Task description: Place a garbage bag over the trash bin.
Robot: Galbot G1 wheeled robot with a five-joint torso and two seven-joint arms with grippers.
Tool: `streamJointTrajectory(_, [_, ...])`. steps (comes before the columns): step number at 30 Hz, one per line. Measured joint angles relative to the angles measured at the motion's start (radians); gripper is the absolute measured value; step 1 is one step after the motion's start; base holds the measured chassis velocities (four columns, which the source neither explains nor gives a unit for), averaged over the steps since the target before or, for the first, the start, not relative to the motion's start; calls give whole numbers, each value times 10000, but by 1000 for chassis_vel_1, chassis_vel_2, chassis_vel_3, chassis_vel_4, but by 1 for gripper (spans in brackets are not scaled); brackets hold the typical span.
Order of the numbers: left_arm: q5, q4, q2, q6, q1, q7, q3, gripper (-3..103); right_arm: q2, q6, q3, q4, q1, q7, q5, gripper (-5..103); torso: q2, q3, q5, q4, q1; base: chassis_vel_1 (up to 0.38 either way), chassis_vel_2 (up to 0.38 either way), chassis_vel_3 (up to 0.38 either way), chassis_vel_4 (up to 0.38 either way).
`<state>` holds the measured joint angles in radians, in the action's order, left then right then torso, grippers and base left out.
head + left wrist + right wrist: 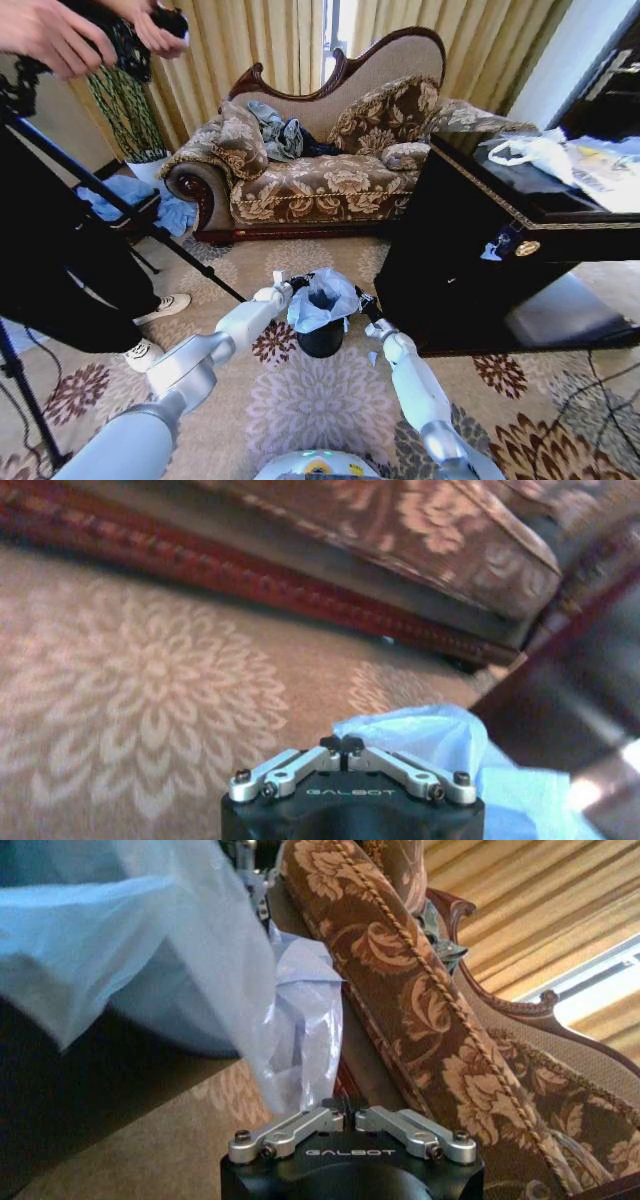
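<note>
The small black trash bin stands on the patterned carpet just ahead of me. The pale blue garbage bag lies bunched over its rim and hangs down the sides. My left gripper is at the bag's left edge and my right gripper at its right edge. In the left wrist view the left gripper is shut, with the bag starting right at its tips. In the right wrist view the right gripper is shut on a stretched strip of the bag, beside the bin's dark wall.
A dark wooden cabinet stands close on the bin's right. An ornate sofa runs across behind it. A tripod leg and a person's shoes are on the left. Open carpet lies between me and the bin.
</note>
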<state>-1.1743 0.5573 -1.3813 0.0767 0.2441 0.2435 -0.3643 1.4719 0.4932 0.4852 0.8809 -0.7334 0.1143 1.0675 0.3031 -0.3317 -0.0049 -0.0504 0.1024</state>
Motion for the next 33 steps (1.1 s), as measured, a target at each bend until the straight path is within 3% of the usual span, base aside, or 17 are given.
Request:
streamJointTrajectory(7, [-758, 66, -185, 1079, 103, -636, 1101, 0, -164, 224, -18, 162, -252, -193, -256, 0, 0, 0, -1, 1, 0, 0, 0, 0, 0])
streamJointTrajectory(9, [-908, 68, -225, 1616, 104, -966, 1619, 0, -238, 359, -68, 351, -497, -331, -540, 0, 1, 1, 0, 0, 0, 0, 0, 0, 0])
streamJointTrajectory(13, [-834, 13, -153, 2192, 131, -1042, 2151, 0, -359, 518, -227, 804, -934, -586, -1068, 0, 1, 1, 1, 1, 0, 0, 0, 0, 0])
streamJointTrajectory(19, [-756, 110, -25, 2488, 290, -859, 2321, 0, -603, 539, -573, 1758, -1605, -620, -1870, 0, 1, 1, 1, 2, 0, 0, 0, 0, 0])
streamJointTrajectory(20, [-721, 124, -15, 2543, 349, -803, 2326, 0, -711, 539, -686, 2128, -1825, -604, -2235, -2, 1, 1, 0, 1, 0, 0, 0, 0, 0])
streamJointTrajectory(24, [-561, 202, -13, 2586, 616, -662, 2356, 0, -1158, 425, -962, 3280, -2570, -564, -3666, 14, 1, 1, -3, 2, 0, 0, 0, 0, 0])
streamJointTrajectory(26, [-475, 299, 25, 2562, 810, -573, 2380, 0, -1636, -112, -1312, 4282, -3359, -526, -5144, 25, 1, 1, 0, 0, -1, 0, 0, 0, 0])
streamJointTrajectory(28, [-460, 330, 43, 2559, 848, -542, 2379, 0, -1763, -283, -1411, 4546, -3575, -505, -5565, 25, 2, 2, 5, 0, -1, 0, 0, 0, 0])
streamJointTrajectory(31, [-431, 450, 180, 2542, 958, -450, 2385, 0, -2281, -1268, -1835, 5928, -4885, -373, -8074, 41, 1, 1, 2, 0, -1, 0, 0, 0, 0])
streamJointTrajectory(32, [-431, 450, 180, 2542, 958, -450, 2385, 0, -2281, -1268, -1835, 5928, -4885, -373, -8074, 41, 1, 1, 2, 0, -1, 0, 0, 0, 0])
streamJointTrajectory(33, [-434, 509, 230, 2543, 987, -441, 2392, 0, -2377, -1504, -1916, 6326, -5275, -343, -8779, 46, 2, 1, -3, -1, -1, 0, 0, 0, 0])
